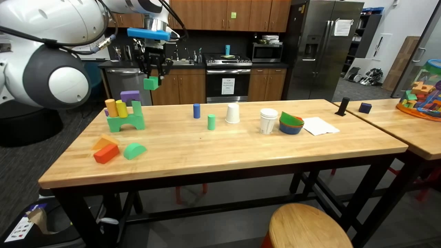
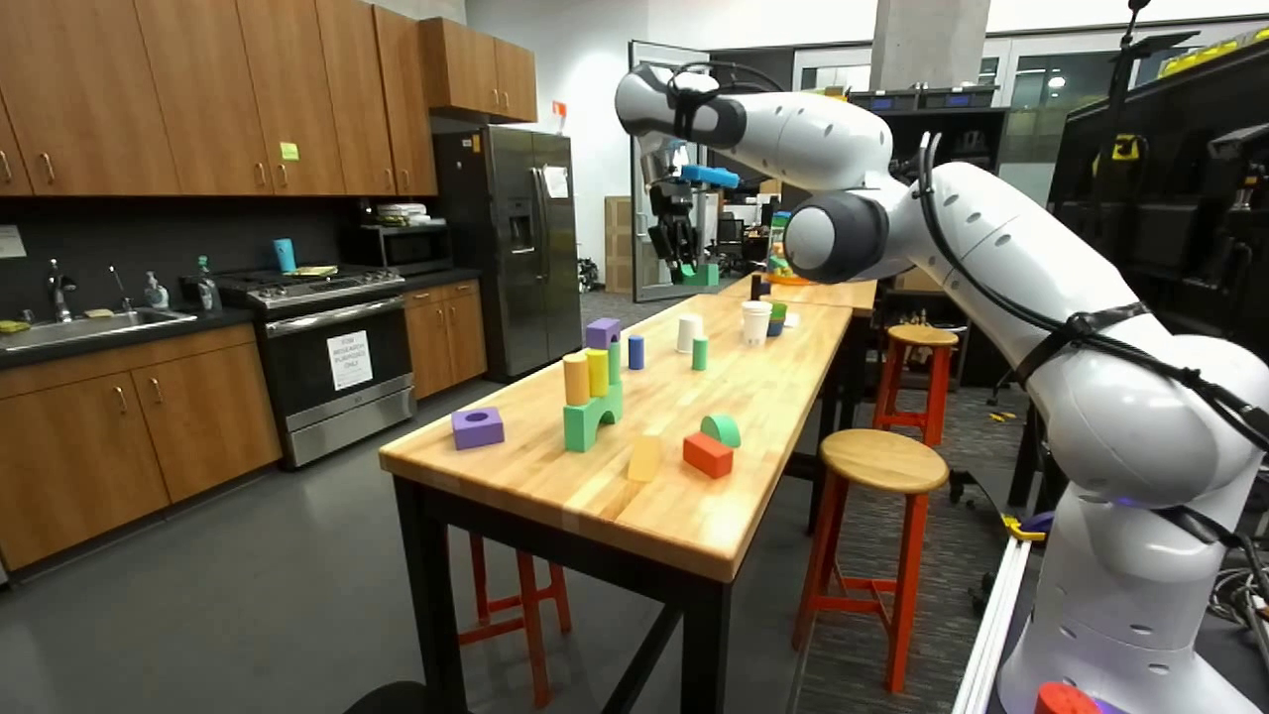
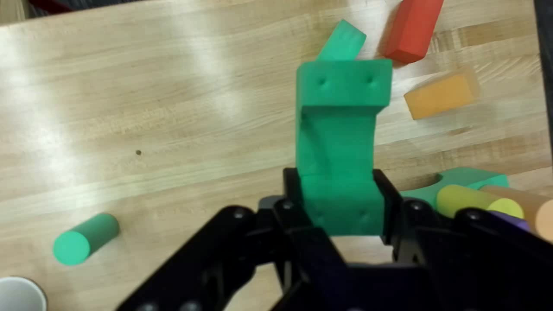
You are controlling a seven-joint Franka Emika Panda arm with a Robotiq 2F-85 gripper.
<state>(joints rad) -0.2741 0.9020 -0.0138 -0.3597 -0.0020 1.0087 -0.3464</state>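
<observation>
Wrist view shows the gripper point(image 3: 340, 196) w/ fingers partly closed, pinching the green notched block point(image 3: 339, 138) btwn them near one end. Relative to the green arch point(image 1: 126, 120) on the table point(image 1: 193, 151), this block hangs higher, off on the side of the green cylinder point(image 1: 211, 122); the yellow cylinder point(image 1: 121, 109) stands on top of the arch. Block is prob. light, rather stiff, maybe foam, not fragile; smooth faces may slip a bit, so best to grip flat parallel sides, not the notch.
</observation>
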